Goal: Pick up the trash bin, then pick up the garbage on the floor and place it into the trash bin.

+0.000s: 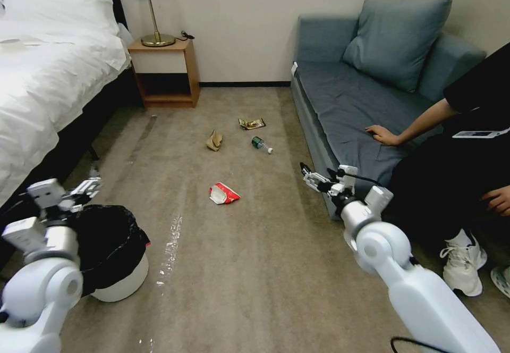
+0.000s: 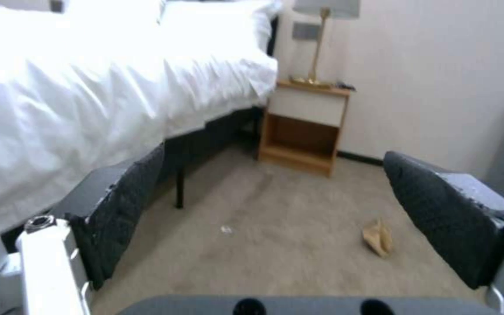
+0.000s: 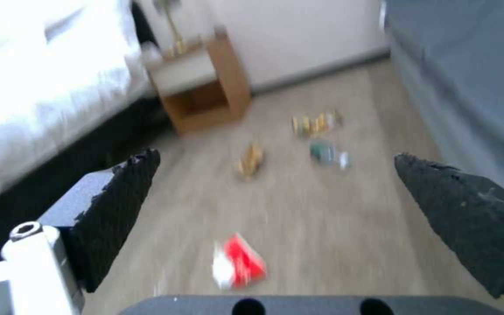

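The trash bin (image 1: 119, 284), round and white with a loose, crinkled black bag spilling over its rim, sits upright on the carpet near the bed. A crumpled red-and-white packet (image 1: 223, 193) lies on open floor, well apart from it. Farther off, a crumpled brown paper bag (image 1: 214, 140), a small green-labelled bottle (image 1: 261, 144) on its side and a gold-brown wrapper (image 1: 252, 124) cluster together.

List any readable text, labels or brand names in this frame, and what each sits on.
None can be read.
Red-and-white packet: print too small.
Bottle: green label unreadable.
Snack wrapper: markings too small.
Trash bin: no text seen.
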